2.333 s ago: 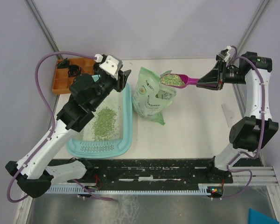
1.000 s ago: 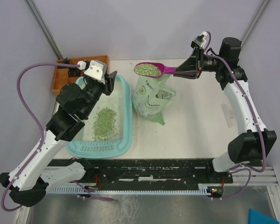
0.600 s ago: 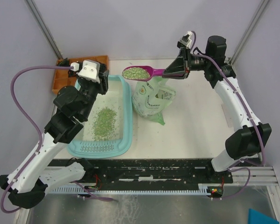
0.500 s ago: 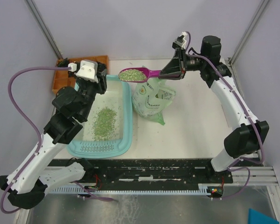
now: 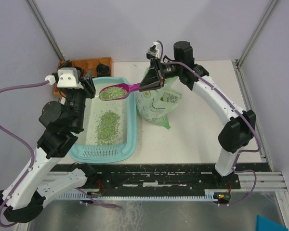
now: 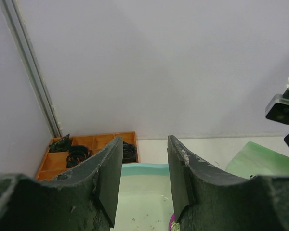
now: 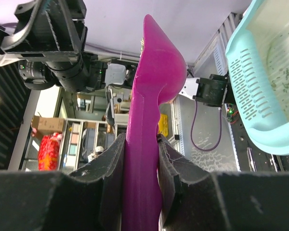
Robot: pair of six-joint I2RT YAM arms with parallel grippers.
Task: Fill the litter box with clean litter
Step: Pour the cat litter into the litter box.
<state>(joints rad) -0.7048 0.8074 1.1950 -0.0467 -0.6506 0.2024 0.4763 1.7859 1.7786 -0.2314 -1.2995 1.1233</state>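
Teal litter box (image 5: pixel 133 122): lay on the left part of the white worktop (image 5: pixel 197 125), its long sides running away from the arm bases and its perforated grate strip at the near short end. Its far rim showed low in the left wrist view (image 6: pixel 144 168), and its grated end at the right edge of the right wrist view (image 7: pixel 260 96).
Clean litter (image 5: pixel 106 126): a loose green patch lay on the box floor around the middle, and a second heap filled the scoop's bowl.
Magenta scoop (image 5: pixel 130 88): hung above the far end of the box, roughly level, with the bowl to the left and the handle pointing right toward the bag.
Right fingers (image 5: pixel 143 85): were clamped on the scoop's handle, one pressed against each side of it in the wrist view (image 7: pixel 113 163).
Left fingers (image 5: pixel 89 85): stood partly apart with nothing gripped (image 6: pixel 111 168), above the far left corner of the box and just beside the scoop's bowl.
Pale green bag (image 5: pixel 156 106): sat just right of the box, under the right wrist.
Orange tray (image 5: pixel 84 65): sat beyond the box in the far left corner, with dark items in its compartments (image 6: pixel 94 144).
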